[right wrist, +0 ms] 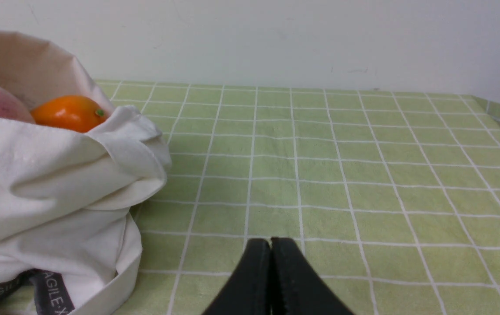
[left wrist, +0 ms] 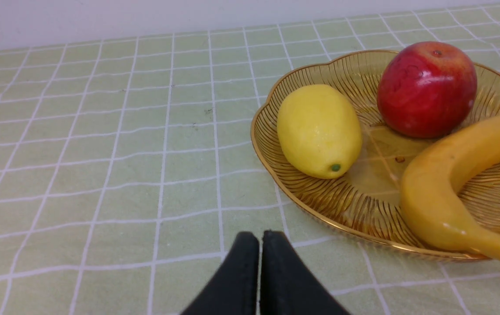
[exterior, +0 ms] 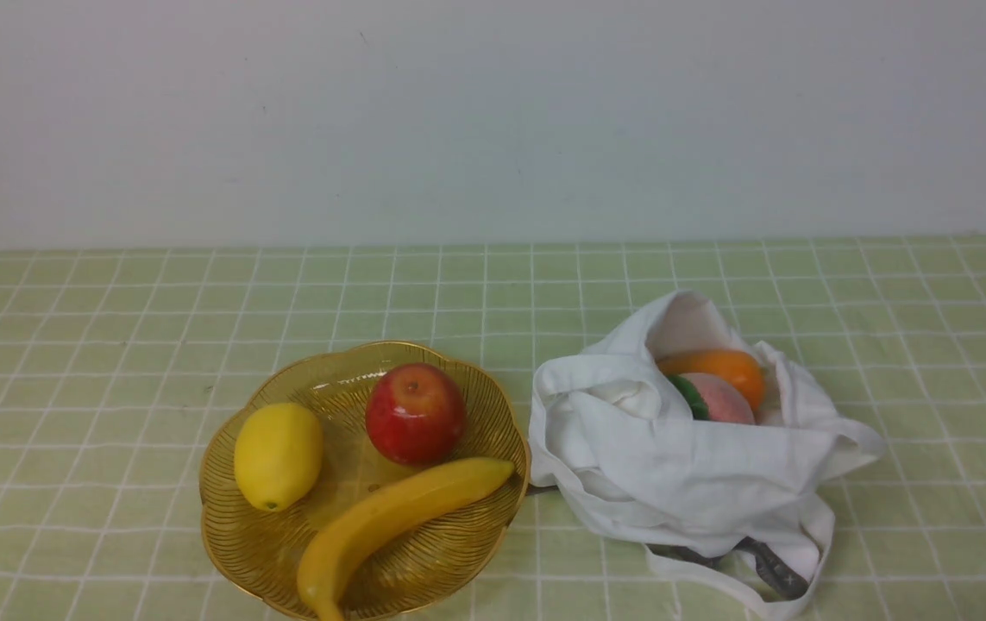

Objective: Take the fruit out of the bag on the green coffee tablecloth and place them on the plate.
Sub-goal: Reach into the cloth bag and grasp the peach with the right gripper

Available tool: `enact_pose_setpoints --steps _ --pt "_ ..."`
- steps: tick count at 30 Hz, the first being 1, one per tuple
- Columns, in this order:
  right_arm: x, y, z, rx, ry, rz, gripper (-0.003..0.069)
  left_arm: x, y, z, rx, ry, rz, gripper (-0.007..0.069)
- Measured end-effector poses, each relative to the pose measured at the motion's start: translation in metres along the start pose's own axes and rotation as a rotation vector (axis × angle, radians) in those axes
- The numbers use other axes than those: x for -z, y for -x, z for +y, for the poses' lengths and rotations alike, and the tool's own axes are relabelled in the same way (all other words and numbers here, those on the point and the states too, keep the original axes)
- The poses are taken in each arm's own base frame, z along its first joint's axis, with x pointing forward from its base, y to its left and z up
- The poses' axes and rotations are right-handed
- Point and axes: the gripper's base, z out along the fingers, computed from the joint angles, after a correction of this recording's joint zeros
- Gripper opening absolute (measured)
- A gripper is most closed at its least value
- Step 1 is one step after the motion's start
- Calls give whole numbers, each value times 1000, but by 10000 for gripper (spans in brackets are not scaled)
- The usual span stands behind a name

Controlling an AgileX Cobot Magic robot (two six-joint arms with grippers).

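The tabletop is covered by one pale yellow-green tablecloth [exterior: 113,345] gridded with thin white lines. On it one shallow amber-gold translucent plate [exterior: 423,561] with a scalloped rim and ribbed lines is set. Three pieces are held in the plate: one glossy red apple [exterior: 415,414] towards its far side, one yellow lemon [exterior: 279,455] at its left, and one yellow banana [exterior: 389,517] lying across its near right part, with its tip past the plate's near rim.

Just beside the plate, at its right, one crumpled white cloth bag [exterior: 674,466] is slumped with its mouth open. Two fruits are seen inside: one smooth oval orange fruit [exterior: 721,366] and, touching it on the near side, one round pale-pink speckled peach [exterior: 721,401] with one green leaf [exterior: 689,398]. One grey tag [exterior: 773,569] is seen at the bag's near edge.

The left gripper [left wrist: 260,235] is held low over bare cloth to the left of the plate, its jaws pressed together with nothing between them. The right gripper [right wrist: 270,241] is likewise closed up and empty, over bare cloth on the side of the bag away from the plate.
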Motion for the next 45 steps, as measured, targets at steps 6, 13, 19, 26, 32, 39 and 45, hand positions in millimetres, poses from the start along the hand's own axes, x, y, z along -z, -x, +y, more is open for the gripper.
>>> enact_pose_setpoints --steps 6,13,19,26,32,39,45 --pt "0 0 0 0 0 0 -14 0 0 0 0 0 0 -8" --pt "0 0 0 0 0 -1 -14 0 0 0 0 0 0 -8" --pt "0 10 2 -306 35 -129 -14 0 0 0 0 0 0 -8" --pt "4 25 -7 -881 60 -323 -14 0 0 0 0 0 0 -8" --pt "5 28 -13 -971 32 -383 -14 0 0 0 0 0 0 -8" --pt "36 107 -3 -755 185 -434 -14 0 0 0 0 0 0 -8" --pt "16 169 17 -400 338 -69 -14 0 0 0 0 0 0 -8"
